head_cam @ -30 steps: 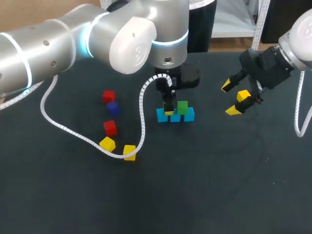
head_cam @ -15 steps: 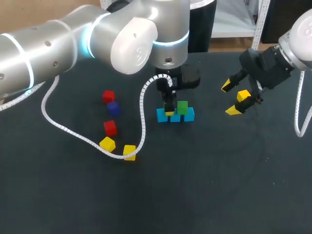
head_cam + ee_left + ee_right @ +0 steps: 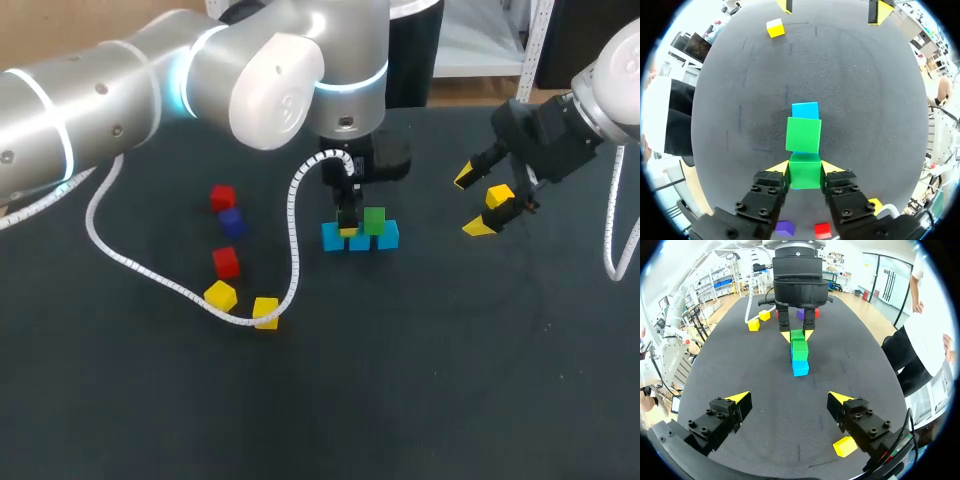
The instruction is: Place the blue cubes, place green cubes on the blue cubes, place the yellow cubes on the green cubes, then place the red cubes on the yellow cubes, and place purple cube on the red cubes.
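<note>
Three blue cubes point(image 3: 360, 241) lie in a row at the table's middle. One green cube point(image 3: 374, 220) sits on top of them. My left gripper point(image 3: 347, 226) points down over the row's left part, shut on a second green cube point(image 3: 805, 171) right beside the first green cube point(image 3: 803, 134). A blue cube point(image 3: 805, 110) shows ahead of both. Whether the held cube rests on the blue ones I cannot tell. My right gripper point(image 3: 472, 203) hangs open to the right with nothing between its fingers, and a yellow cube point(image 3: 500, 196) lies by it.
To the left lie two red cubes point(image 3: 223, 197) point(image 3: 226, 262), a purple cube point(image 3: 232, 221) and two yellow cubes point(image 3: 220, 295) point(image 3: 265, 312). The left arm's white cable point(image 3: 140, 268) trails over the table past them.
</note>
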You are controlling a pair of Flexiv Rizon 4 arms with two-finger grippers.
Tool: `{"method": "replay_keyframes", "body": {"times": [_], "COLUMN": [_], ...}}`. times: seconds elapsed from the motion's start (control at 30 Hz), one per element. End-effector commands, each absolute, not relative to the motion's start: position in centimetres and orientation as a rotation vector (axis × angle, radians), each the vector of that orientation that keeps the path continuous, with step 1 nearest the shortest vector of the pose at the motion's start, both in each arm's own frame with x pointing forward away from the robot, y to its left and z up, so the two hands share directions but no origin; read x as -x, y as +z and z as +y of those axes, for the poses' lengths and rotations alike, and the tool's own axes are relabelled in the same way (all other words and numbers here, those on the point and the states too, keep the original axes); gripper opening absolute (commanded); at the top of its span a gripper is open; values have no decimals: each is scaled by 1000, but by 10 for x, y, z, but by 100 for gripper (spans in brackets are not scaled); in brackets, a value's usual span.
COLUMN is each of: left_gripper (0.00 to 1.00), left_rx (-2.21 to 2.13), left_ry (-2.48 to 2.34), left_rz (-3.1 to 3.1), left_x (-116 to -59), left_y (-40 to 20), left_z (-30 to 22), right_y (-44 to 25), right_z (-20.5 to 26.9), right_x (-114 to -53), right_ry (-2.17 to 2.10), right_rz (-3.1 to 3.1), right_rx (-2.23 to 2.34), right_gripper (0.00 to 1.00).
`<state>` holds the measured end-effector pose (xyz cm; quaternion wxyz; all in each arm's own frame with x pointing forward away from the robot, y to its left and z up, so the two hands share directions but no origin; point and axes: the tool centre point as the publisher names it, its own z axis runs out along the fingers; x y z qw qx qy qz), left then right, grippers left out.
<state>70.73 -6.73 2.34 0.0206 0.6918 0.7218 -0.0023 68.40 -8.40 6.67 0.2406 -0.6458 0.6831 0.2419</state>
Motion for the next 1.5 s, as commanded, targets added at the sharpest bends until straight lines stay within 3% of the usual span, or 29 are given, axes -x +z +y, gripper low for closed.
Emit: {"method": "replay_keyframes", "body": {"times": [0.03, 0.4, 0.43, 0.47, 0.5, 0.57, 0.6, 0.63, 0.67, 1.5], "left_gripper": [0, 0, 6, 29, 45, 47, 63, 91, 100, 100], "left_rx": [-2154, -2160, -2162, -2167, -2169, -2168, -2167, -2163, -2157, -2046], "left_ry": [-7, -6, -9, -12, -12, -9, -8, -12, -22, -1], "left_rz": [2244, 2246, 2244, 2242, 2241, 2248, 2251, 2257, 2262, 2194], "left_x": [-710, -710, -710, -710, -710, -710, -710, -710, -710, -698], "left_y": [22, 22, 21, 21, 21, 21, 21, 21, 21, 49], "left_z": [-68, -66, -66, -66, -67, -67, -67, -67, -67, -54], "right_y": [67, 67, 67, 67, 67, 67, 67, 67, 67, 67], "right_z": [-84, -84, -84, -84, -84, -84, -84, -84, -84, -84], "right_x": [-684, -684, -684, -684, -684, -684, -684, -684, -684, -684], "right_ry": [662, 662, 662, 662, 662, 662, 662, 662, 662, 662], "right_rz": [1867, 1867, 1867, 1867, 1867, 1867, 1867, 1867, 1867, 1867], "right_rx": [1766, 1766, 1766, 1766, 1766, 1766, 1766, 1766, 1766, 1766], "right_gripper": [100, 100, 100, 100, 100, 100, 100, 100, 100, 100]}}
